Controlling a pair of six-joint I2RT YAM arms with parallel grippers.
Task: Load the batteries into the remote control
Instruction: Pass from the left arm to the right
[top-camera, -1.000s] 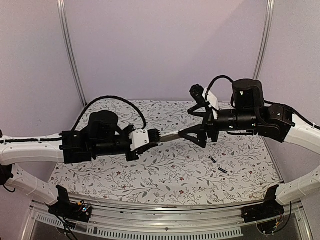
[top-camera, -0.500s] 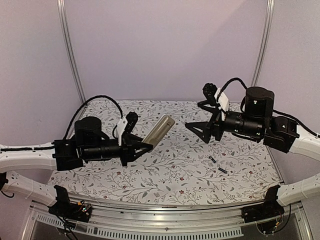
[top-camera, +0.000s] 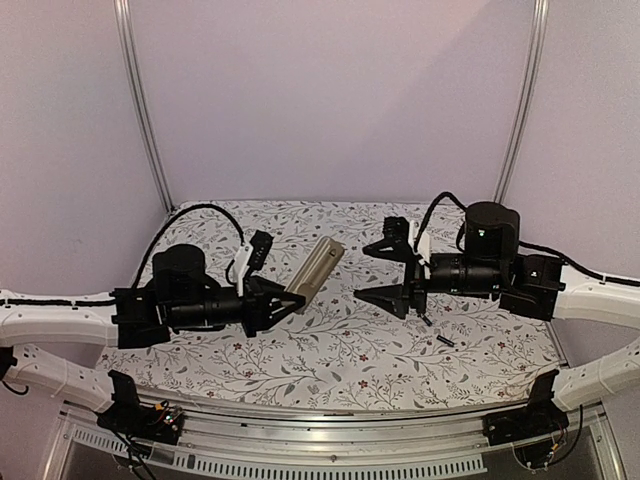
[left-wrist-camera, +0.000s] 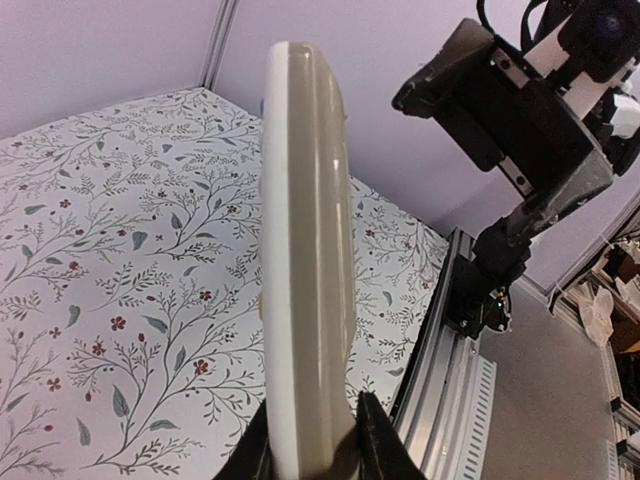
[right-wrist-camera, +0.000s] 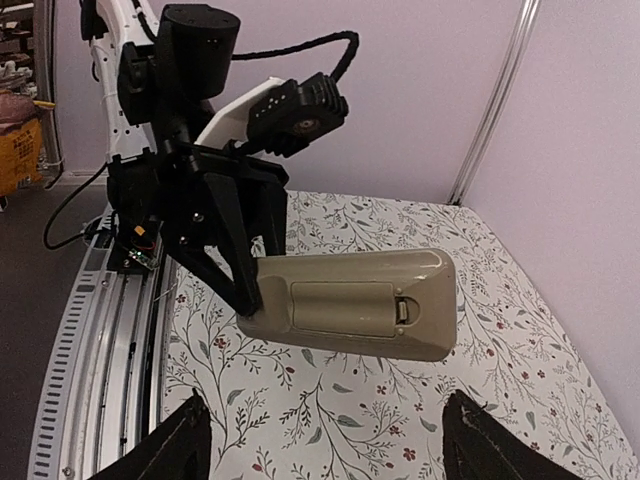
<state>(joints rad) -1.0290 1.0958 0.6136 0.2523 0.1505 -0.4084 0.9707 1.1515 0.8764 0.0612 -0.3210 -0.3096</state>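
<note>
The left tool (top-camera: 292, 298) is clamped on the lower end of the remote control (top-camera: 316, 264), holding it aloft over the middle of the tabletop (top-camera: 330, 352) with its grey-tan underside facing the right arm. The battery cover (right-wrist-camera: 345, 307) looks shut, so this seems to be the opening step. The right tool (top-camera: 372, 270), fingers apart and empty, would need to catch the latch. One battery (top-camera: 424, 320) and the other battery (top-camera: 444, 342) lie toward the right edge, under that arm. There is open room between the tools.
</note>
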